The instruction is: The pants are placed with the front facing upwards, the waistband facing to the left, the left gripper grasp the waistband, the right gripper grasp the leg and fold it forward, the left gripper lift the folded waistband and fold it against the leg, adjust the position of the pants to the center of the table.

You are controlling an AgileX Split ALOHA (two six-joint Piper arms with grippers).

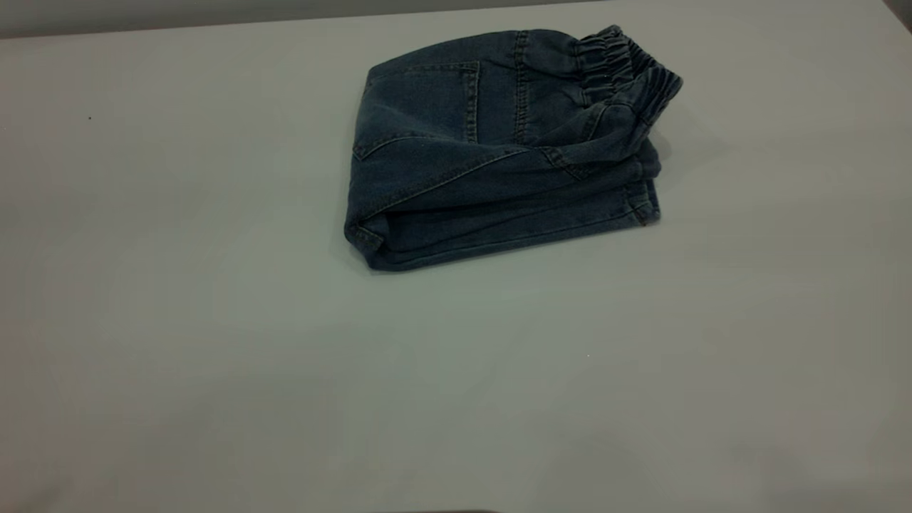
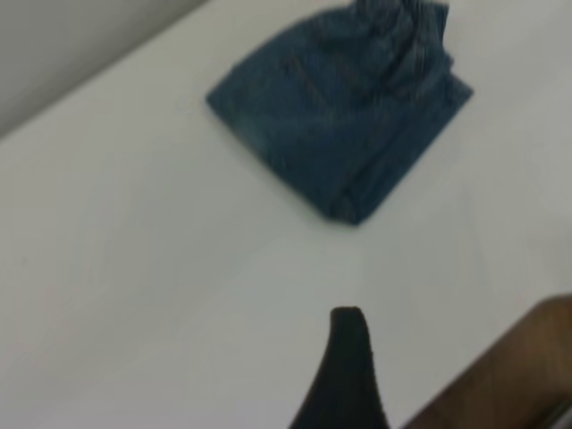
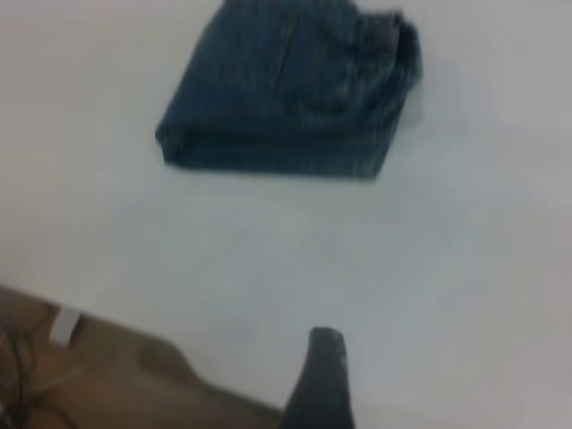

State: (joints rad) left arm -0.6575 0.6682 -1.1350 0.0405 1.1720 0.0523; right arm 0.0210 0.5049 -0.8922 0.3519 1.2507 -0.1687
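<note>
The pants (image 1: 499,149) lie folded into a compact blue denim bundle on the table (image 1: 214,342), right of centre and toward the far edge. The ruched waistband (image 1: 627,68) sits on top at the bundle's right end, with a back pocket showing on the upper layer. Neither gripper appears in the exterior view. My left gripper (image 2: 443,357) hangs near the table's edge, well away from the pants (image 2: 340,116); only one black finger (image 2: 349,366) shows, with nothing beside it. My right gripper (image 3: 403,362) is likewise far from the pants (image 3: 286,89), with one finger (image 3: 323,384) standing alone.
Bare tabletop surrounds the bundle on all sides. A brown surface (image 2: 518,375) lies past the table's edge by the left gripper. By the right gripper there is brown floor (image 3: 89,375) with a small white piece (image 3: 64,323) and cables.
</note>
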